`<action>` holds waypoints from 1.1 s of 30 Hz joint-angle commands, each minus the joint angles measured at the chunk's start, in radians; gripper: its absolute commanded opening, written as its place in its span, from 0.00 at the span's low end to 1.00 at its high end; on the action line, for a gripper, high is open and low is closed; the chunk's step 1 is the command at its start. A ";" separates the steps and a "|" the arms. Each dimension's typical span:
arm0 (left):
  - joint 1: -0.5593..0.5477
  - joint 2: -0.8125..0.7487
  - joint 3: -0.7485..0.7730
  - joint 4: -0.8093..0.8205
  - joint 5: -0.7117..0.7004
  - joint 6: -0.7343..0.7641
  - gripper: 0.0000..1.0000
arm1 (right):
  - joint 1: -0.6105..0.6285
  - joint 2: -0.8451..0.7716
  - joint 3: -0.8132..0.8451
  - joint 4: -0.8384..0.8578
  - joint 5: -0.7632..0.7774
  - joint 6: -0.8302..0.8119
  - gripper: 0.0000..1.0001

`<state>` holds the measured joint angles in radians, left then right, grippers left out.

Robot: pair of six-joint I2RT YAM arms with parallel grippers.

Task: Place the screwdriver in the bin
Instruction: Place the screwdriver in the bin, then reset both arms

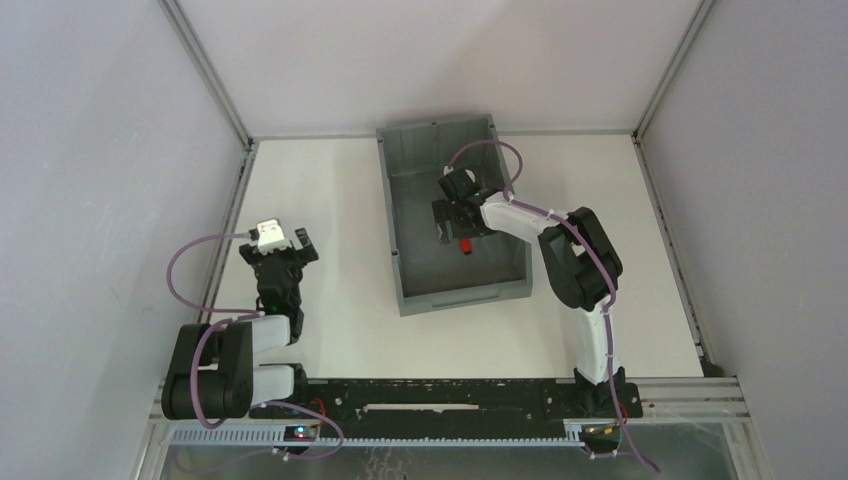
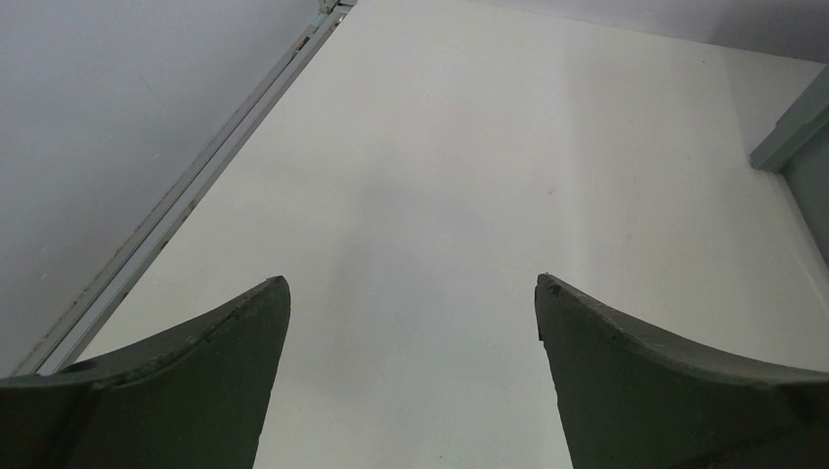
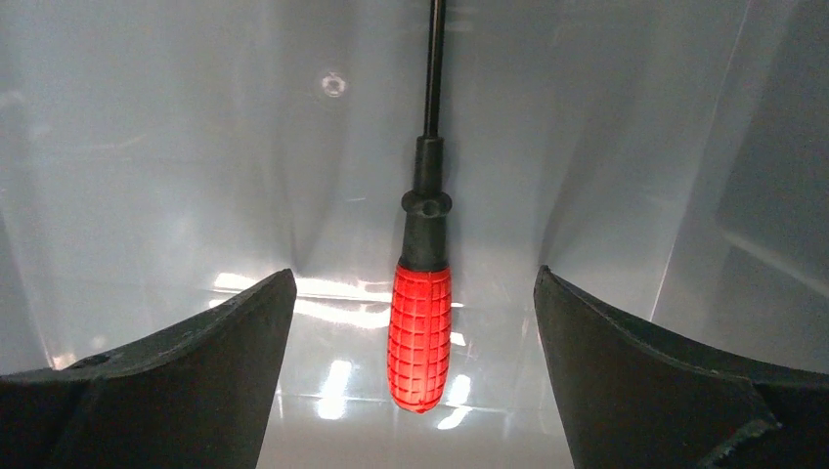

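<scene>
The grey bin [image 1: 412, 220] stands at the middle back of the table. The screwdriver [image 1: 465, 245], with its red handle and black shaft, lies on the bin's floor. In the right wrist view the screwdriver [image 3: 420, 332] lies between my open fingers, touching neither, its shaft pointing away. My right gripper [image 1: 455, 228] hangs inside the bin just above the screwdriver, open and empty; it shows in its wrist view too [image 3: 415, 278]. My left gripper [image 1: 285, 245] is open and empty over the bare table at the left, as its wrist view [image 2: 413, 283] shows.
The bin's walls [image 3: 684, 147] close in around my right gripper. A corner of the bin [image 2: 797, 127] shows at the right edge of the left wrist view. A metal rail [image 2: 196, 191] runs along the table's left edge by the wall.
</scene>
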<state>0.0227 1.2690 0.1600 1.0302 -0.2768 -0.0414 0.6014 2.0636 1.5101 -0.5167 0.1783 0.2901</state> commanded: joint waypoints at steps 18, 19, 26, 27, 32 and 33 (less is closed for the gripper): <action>0.005 -0.008 0.033 0.027 0.005 0.018 1.00 | 0.034 -0.175 0.331 -0.254 0.047 -0.035 1.00; 0.005 -0.008 0.033 0.027 0.005 0.018 1.00 | 0.034 -0.180 0.365 -0.271 0.051 -0.039 1.00; 0.005 -0.008 0.033 0.027 0.005 0.018 1.00 | 0.034 -0.169 0.652 -0.436 0.077 -0.074 1.00; 0.004 -0.009 0.034 0.026 0.005 0.019 1.00 | 0.034 -0.165 0.694 -0.454 0.078 -0.078 1.00; 0.005 -0.009 0.034 0.027 0.005 0.018 1.00 | 0.034 -0.162 0.824 -0.496 0.087 -0.104 1.00; 0.004 -0.009 0.033 0.027 0.005 0.017 1.00 | 0.034 -0.170 0.828 -0.492 0.093 -0.111 1.00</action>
<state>0.0227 1.2690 0.1600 1.0302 -0.2768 -0.0414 0.6247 1.9358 2.2772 -0.9455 0.2420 0.2230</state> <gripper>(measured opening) 0.996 0.993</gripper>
